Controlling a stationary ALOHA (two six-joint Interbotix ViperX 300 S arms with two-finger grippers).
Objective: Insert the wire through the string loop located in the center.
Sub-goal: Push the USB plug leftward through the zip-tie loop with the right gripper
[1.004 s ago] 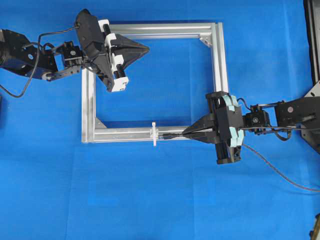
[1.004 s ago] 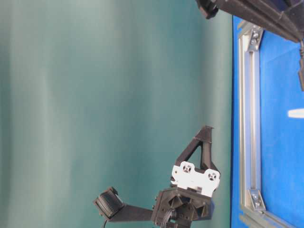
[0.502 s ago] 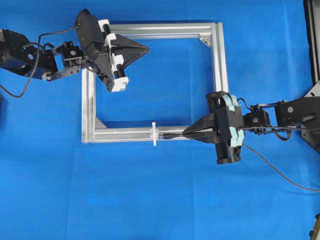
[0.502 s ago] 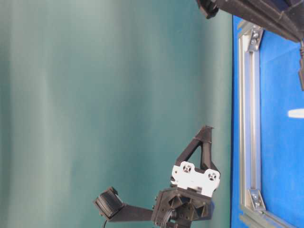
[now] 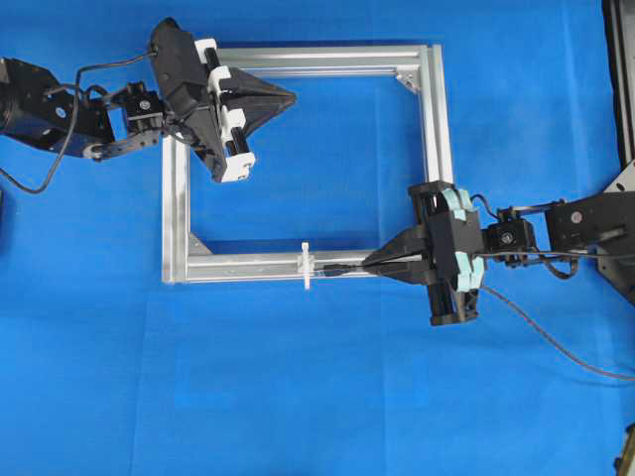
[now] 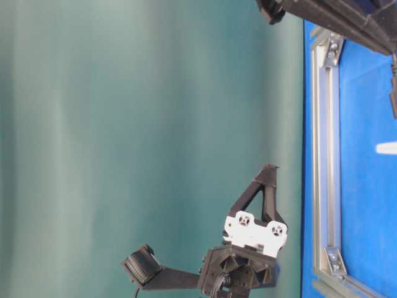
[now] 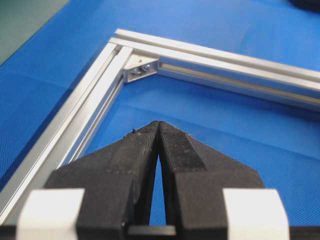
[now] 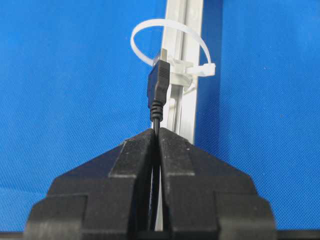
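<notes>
Nothing has moved since the earlier frames: both arms and the wire sit exactly as they did.

Overhead, the right gripper lies along the near bar of the frame, its jaws pinched on the wire, whose plug points left, just right of the loop. The left gripper hangs over the far left corner, well apart from the work.

At table level, the loop shows only as a white sliver at the right edge; the plug's gap to it cannot be judged here.

From the left wrist, the left gripper has its jaws pressed together on nothing.

From the right wrist, the plug stands straight out of the closed jaws, its metal tip at the loop's opening but toward its left side, close to the strap. To thread cleanly, I judge the gripper should nudge slightly right to centre the tip, then push straight along the bar, keeping the plug level so it does not snag the loop's clasp.
</notes>
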